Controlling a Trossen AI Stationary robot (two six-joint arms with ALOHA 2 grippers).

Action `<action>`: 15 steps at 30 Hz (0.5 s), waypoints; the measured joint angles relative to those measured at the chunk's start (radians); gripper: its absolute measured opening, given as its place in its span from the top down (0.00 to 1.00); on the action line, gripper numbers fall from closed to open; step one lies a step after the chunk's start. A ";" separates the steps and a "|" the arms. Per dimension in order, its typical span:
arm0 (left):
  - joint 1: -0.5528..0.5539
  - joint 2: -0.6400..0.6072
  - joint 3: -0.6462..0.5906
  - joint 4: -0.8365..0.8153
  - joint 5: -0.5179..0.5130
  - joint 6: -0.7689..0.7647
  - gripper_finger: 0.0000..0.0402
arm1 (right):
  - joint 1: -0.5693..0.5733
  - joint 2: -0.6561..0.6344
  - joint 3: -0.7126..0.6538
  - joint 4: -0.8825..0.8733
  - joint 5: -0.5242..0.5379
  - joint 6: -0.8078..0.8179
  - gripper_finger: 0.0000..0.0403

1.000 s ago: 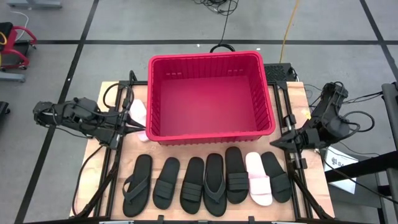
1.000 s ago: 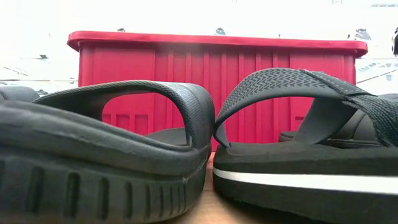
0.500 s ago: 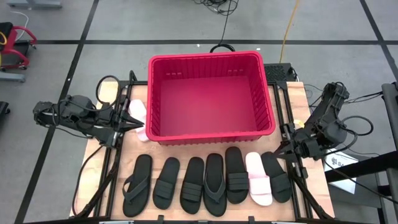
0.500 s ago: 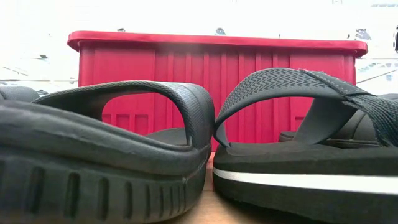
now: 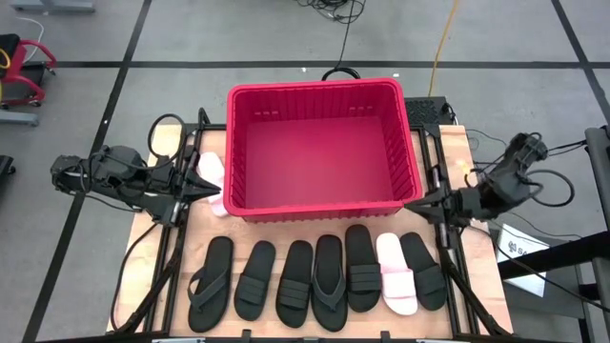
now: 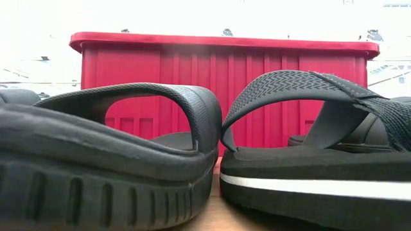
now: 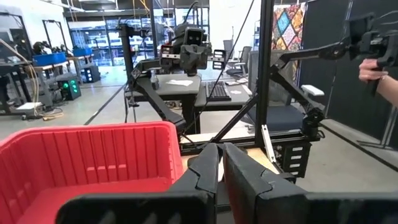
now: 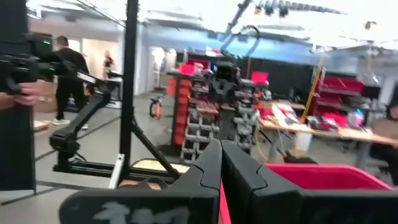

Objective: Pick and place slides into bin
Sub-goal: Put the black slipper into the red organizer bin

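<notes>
The red bin (image 5: 324, 87) stands at the table's far middle and also shows in the low view (image 6: 225, 64). Several slides lie in a row along the near edge: a black thong flip-flop (image 5: 211, 283), black wide-strap slides (image 5: 295, 279), and a pale pink-white slide (image 5: 396, 272). A second pink-white slide (image 5: 210, 173) lies on the table against the bin's left wall. My left gripper (image 5: 215, 194) is shut and hovers over that slide's near end, pointing right. My right gripper (image 5: 410, 203) is shut and empty beside the bin's near right corner, pointing left.
Black frame rails (image 5: 176, 238) run along both table sides. The wrist views show the bin's wall (image 7: 87, 155) and rim (image 8: 323, 177), with people and equipment in the room beyond. Bare tabletop (image 5: 315, 227) lies between the bin and the row of slides.
My right gripper first dipped toward the near edge, then swung toward the far edge and the bin's near right corner, lying more level. My left gripper has risen slightly. Both have stayed shut. The slides have not moved.
</notes>
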 joint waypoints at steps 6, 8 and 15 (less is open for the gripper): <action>0.000 0.000 0.000 0.000 -0.002 0.001 0.94 | -0.083 0.089 0.152 -0.258 -0.135 0.158 1.00; 0.000 0.001 0.000 0.000 -0.002 0.001 0.94 | -0.098 0.119 0.194 -0.355 -0.176 0.239 1.00; 0.000 0.007 0.000 -0.002 -0.003 0.023 0.94 | -0.133 0.174 0.252 -0.546 -0.389 0.486 1.00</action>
